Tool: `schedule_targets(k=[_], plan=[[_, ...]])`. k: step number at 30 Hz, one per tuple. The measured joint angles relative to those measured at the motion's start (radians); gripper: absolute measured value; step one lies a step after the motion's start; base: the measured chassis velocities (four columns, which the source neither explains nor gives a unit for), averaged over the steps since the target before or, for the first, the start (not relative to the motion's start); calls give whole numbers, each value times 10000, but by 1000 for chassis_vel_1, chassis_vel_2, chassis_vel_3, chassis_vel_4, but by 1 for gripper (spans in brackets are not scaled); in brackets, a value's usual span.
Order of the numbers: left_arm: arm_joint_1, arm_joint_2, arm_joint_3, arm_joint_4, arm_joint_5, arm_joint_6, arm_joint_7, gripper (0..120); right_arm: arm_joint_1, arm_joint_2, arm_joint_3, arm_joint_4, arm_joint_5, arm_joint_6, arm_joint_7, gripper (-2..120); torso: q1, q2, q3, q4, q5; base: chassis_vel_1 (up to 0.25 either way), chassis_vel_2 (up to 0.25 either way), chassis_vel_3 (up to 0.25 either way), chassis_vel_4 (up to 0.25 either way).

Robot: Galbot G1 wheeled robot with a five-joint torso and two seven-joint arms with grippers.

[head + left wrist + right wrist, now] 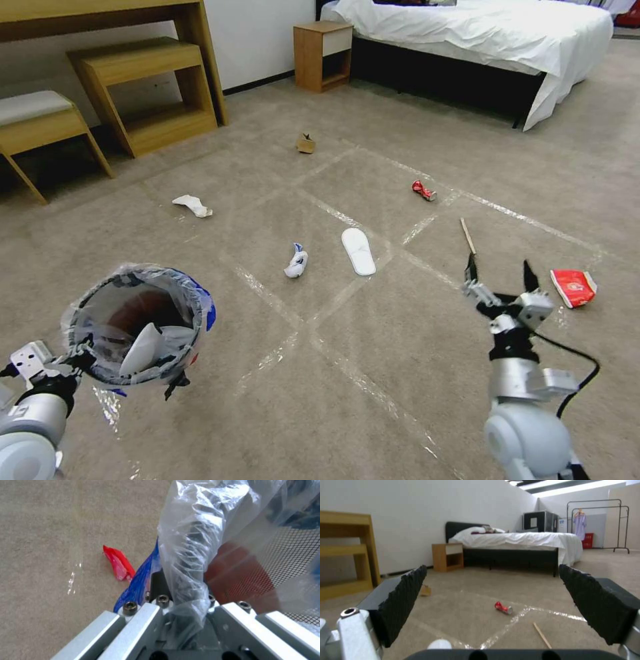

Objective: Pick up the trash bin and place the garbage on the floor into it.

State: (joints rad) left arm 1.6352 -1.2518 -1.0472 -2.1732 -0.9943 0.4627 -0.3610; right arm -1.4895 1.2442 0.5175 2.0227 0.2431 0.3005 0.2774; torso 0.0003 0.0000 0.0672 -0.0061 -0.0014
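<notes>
**Bin's in the air, litter still all over the carpet**

Left gripper (100,370) has its fingers clamped on the rim of the trash bin (140,323), bag liner bunched up between them, so the bin hangs off the floor at the near left, tipped a bit. One white slipper (143,347) is already sitting inside it.

Right gripper (501,280) is low over the floor (373,333) on the near right, fingers (403,597) spread wide with nothing in them.

Count of what's lying around on the carpet:
- 1 thin wooden stick (468,236), just ahead of the right fingers
- 1 red wrapper (573,287) right beside that gripper, toward the right edge
- 1 more red wrapper (118,563) down below the bin in the left wrist view
- 1 white slipper (359,251) near the middle of the tape grid
- 1 white and blue tissue wad (296,261) just left of it
- 1 white wad (193,205) further left
- 1 red soda can (423,191) further out
- 1 brown cardboard scrap (305,143) way back toward the nightstand (323,55) and bed (480,33)
</notes>
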Motion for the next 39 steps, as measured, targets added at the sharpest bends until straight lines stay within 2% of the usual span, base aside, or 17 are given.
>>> schedule_targets(k=[9,21,39], plan=[[39,18,-30,39,-20,-41,20,1,99,-81,-70,-267,-143,-85,30,100,-1,0,-1,0,0,-20,19,11,-20],[17,-59,2,57,-5,-69,25,1,316,-217,-226,-393,-39,-119,8,100,1,0,2,-2,1,-140,116,135,-132],[-42,-34,-16,129,-12,-76,23,1,508,-230,-383,-567,-8,-114,-3,100,1,0,0,-1,1,-77,91,84,-84]])
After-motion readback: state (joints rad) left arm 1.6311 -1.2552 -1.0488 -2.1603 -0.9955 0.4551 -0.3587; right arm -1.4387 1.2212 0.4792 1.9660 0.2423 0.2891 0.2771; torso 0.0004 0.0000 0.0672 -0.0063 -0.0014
